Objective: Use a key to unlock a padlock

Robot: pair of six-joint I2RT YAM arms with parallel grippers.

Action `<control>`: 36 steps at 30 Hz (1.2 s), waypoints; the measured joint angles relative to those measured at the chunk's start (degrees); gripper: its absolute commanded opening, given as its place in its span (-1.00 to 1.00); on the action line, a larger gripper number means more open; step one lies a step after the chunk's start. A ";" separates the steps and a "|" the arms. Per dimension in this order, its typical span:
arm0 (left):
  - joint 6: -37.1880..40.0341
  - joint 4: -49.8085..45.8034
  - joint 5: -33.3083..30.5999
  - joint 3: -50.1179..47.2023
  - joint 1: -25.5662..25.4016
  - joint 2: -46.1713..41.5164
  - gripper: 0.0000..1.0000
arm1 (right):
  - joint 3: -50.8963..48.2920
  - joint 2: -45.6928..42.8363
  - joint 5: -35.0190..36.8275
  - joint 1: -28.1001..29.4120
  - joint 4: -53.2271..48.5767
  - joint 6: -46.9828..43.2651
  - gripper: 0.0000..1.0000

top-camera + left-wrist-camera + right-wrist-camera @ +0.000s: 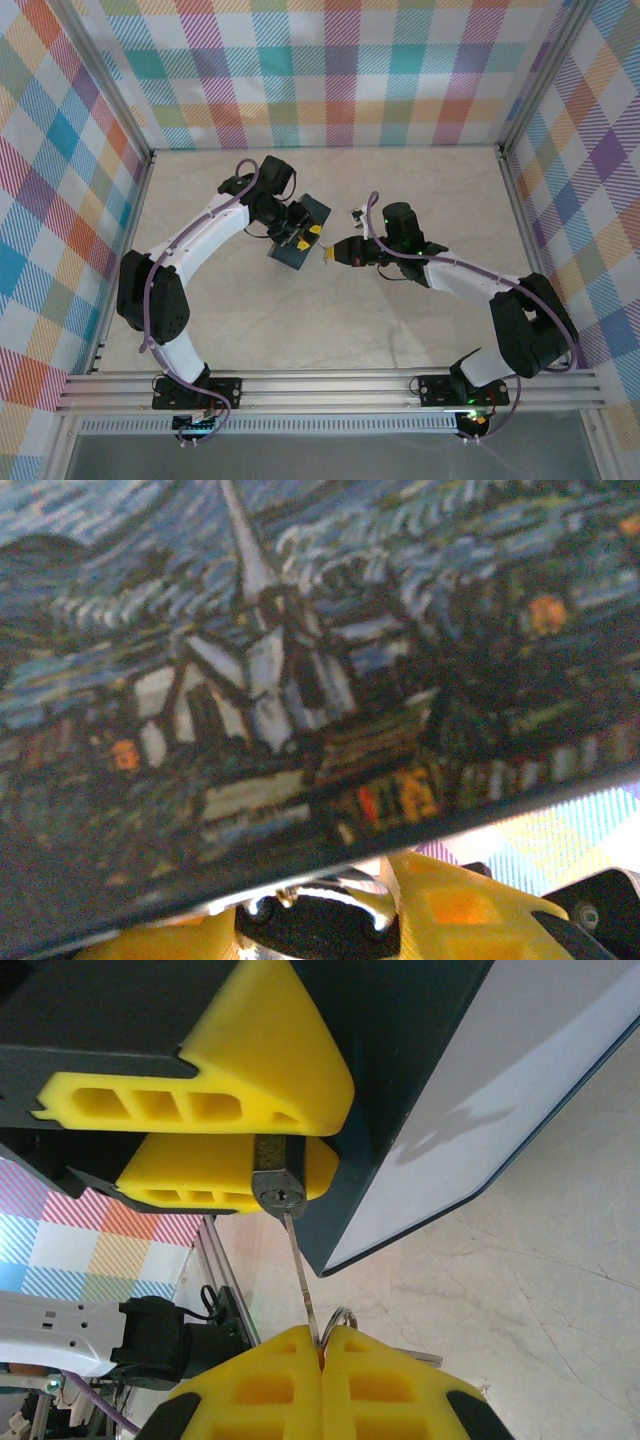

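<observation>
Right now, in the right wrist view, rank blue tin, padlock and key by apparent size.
1. blue tin, clearly largest.
2. key, thin blade.
3. padlock, only its keyhole end shows, so 2 and 3 are uncertain.

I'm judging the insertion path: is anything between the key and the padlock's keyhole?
Nothing visible. The key, pinched in the right gripper, reaches with its tip to the keyhole of the padlock.

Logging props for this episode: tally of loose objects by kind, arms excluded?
padlock: 1
key: 1
blue tin: 1
Total: 3
</observation>
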 measured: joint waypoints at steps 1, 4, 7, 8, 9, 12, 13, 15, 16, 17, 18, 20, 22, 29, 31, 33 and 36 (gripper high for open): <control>0.00 0.00 0.00 -0.02 0.00 0.00 -0.84 | 0.00 -0.04 -0.02 0.00 0.04 0.02 -0.96; 0.00 0.04 0.04 -0.24 0.00 -0.04 -0.84 | 0.00 -0.04 -0.09 0.00 0.20 0.04 -0.96; 0.00 0.02 0.02 -0.74 0.00 -0.22 -0.84 | 0.11 -0.02 -0.13 0.00 0.44 0.07 -0.96; 0.00 0.00 0.04 -0.92 0.00 -0.28 -0.84 | 0.22 -0.02 -0.13 0.00 0.46 0.07 -0.96; -0.02 -0.02 0.04 -0.94 0.00 -0.28 -0.84 | 0.31 0.02 -0.15 0.00 0.46 0.09 -0.96; 0.00 0.04 0.00 -0.94 0.00 -0.39 -0.84 | 0.66 0.09 -0.44 0.00 0.79 0.11 -0.96; 0.00 0.04 0.00 -0.94 0.02 -0.44 -0.84 | 0.76 0.15 -0.55 0.00 0.87 0.11 -0.96; 0.00 0.07 0.02 -0.94 0.20 -0.46 -0.84 | 0.90 0.28 -0.57 0.00 1.09 0.20 -0.96; 0.00 0.07 0.02 -0.94 0.20 -0.46 -0.84 | 0.94 0.46 -0.59 0.00 1.36 0.26 -0.96; 0.00 0.07 0.02 -0.94 0.22 -0.46 -0.85 | 0.98 0.61 -0.66 0.00 1.46 0.28 -0.96; -0.02 0.07 0.02 -0.94 0.22 -0.46 -0.85 | 1.03 0.79 -0.81 0.00 1.57 0.28 -0.96; -0.02 0.07 0.02 -0.94 0.22 -0.46 -0.85 | 1.03 0.92 -0.98 0.07 1.73 0.28 -0.96; -0.02 0.07 0.02 -0.94 0.26 -0.46 -0.84 | 1.03 0.92 -0.96 0.17 1.75 0.28 -0.96; -0.02 0.07 0.17 -0.94 0.92 -0.46 -0.85 | 1.03 0.92 -0.87 0.26 1.70 0.26 -0.96; -0.02 0.07 0.22 -0.94 0.96 -0.48 -0.85 | 1.03 0.92 -0.79 0.28 1.70 0.28 -0.96; -0.02 0.07 0.24 -0.94 0.96 -0.48 -0.85 | 1.03 0.92 -0.79 0.26 1.70 0.28 -0.96; -0.02 0.07 0.24 -0.94 0.96 -0.48 -0.85 | 1.03 1.18 -0.79 0.28 1.73 0.28 -0.96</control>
